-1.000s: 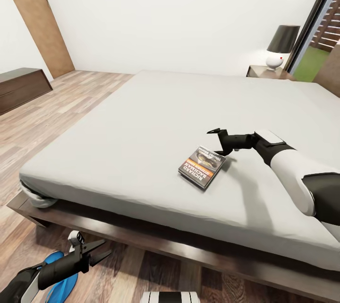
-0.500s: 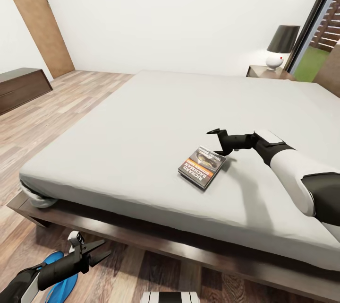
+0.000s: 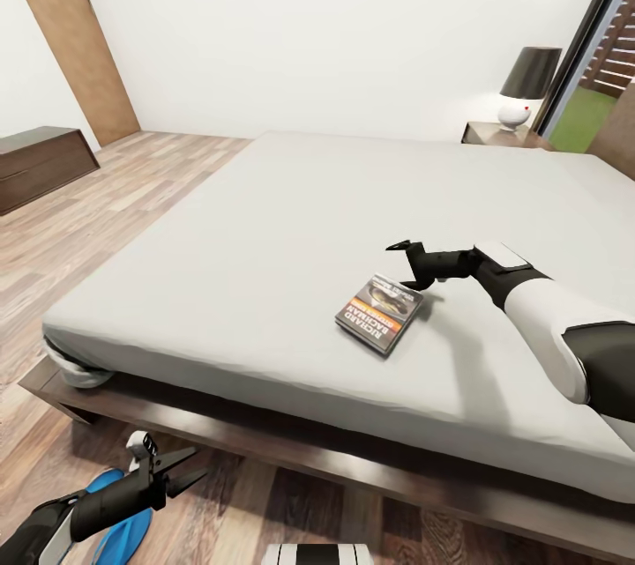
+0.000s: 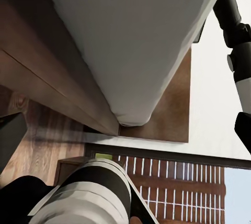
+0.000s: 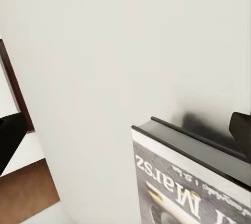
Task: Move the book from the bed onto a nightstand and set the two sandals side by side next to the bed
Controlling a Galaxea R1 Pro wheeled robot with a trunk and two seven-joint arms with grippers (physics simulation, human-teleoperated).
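Smooth pale mattress [image 3: 291, 230] bears the flat book [image 3: 378, 314] (glossy cover); right gripper [image 3: 404, 265] spread wide beside it.

Bright, even, sharp rendering; soft shadows under the book [image 3: 379, 314], wide-angle stretching at edges.

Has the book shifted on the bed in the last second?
No. The book lies at the same spot near the bed's side edge; only the camera moved slightly.

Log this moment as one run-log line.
phase: reaching for book | right gripper: open, beside book on bed | left gripper: open, low over floor near blue sandal | book: not yet gripped
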